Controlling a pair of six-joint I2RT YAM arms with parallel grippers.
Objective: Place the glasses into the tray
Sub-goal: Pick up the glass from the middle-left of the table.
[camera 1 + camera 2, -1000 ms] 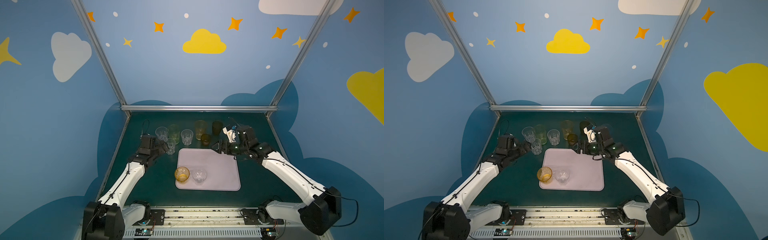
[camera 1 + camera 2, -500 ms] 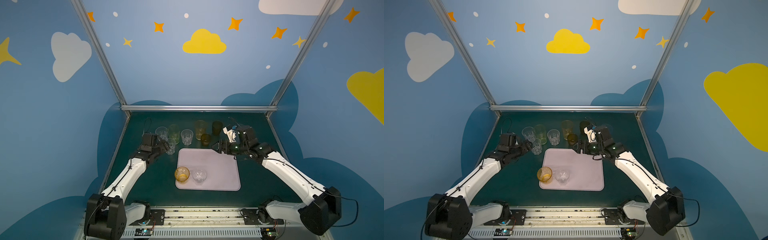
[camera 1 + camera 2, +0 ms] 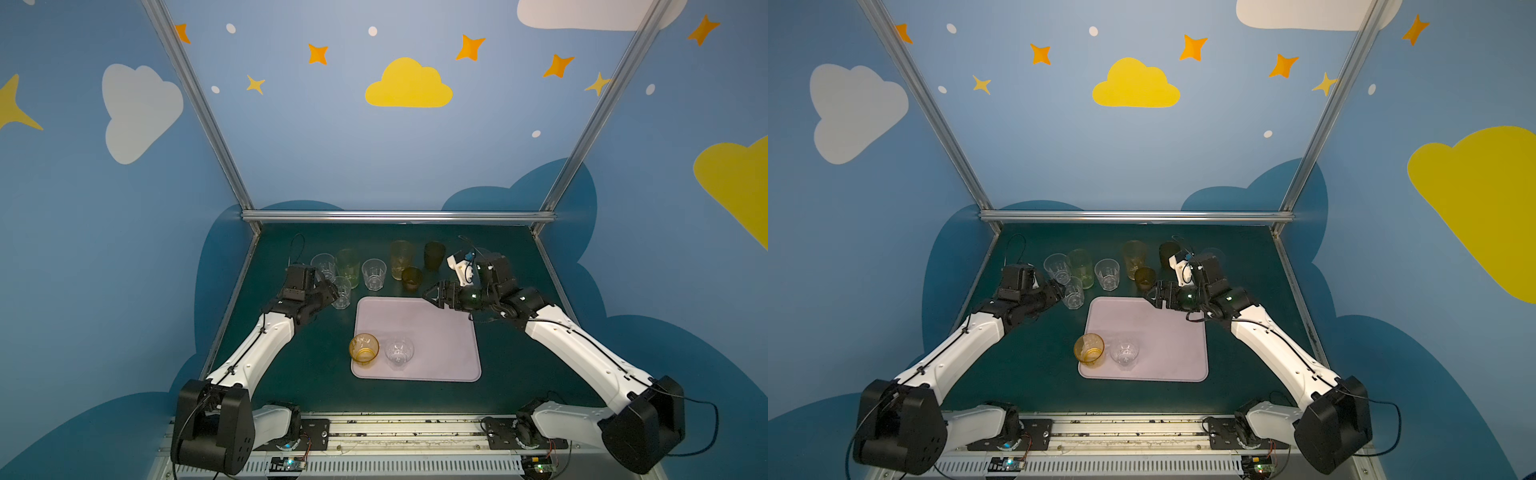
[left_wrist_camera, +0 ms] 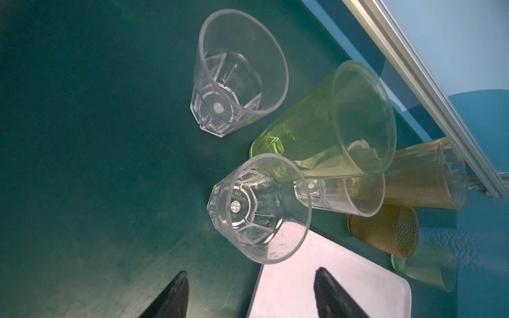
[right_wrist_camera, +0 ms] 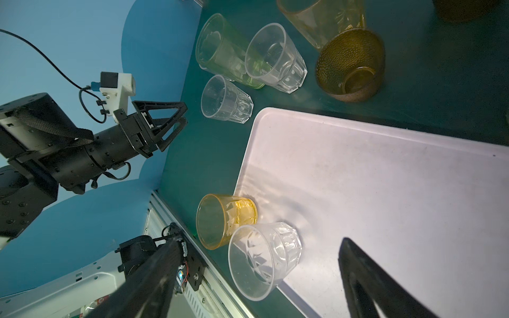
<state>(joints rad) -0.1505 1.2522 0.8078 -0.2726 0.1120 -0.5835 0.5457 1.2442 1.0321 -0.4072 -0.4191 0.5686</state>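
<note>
My left gripper (image 5: 184,113) was spread, nothing between the jaws. Its fingers (image 4: 176,291) sat just short of the nearest clear faceted glass (image 4: 259,209), which stood upright on the green table (image 3: 316,374) just off the far left corner of the pink-lilac tray (image 3: 436,332). No contact that I could see. My right gripper (image 3: 430,296) hung wide open and empty over the tray's far edge, near the short brown dimpled glass (image 3: 412,278).

Two glasses were in the tray, upright, near left corner: short amber glass (image 3: 364,348) at the left rim, second clear faceted glass (image 3: 399,352) just beside it. Couldn't tell if they touched.

The rest stood on the table beyond the tray, left to right: back clear faceted glass (image 3: 323,266), tall green glass (image 3: 348,268), middle clear faceted glass (image 3: 374,274), tall amber glass (image 3: 401,259), dark brown glass (image 3: 434,254). My right wrist hid whatever stood behind it.
</note>
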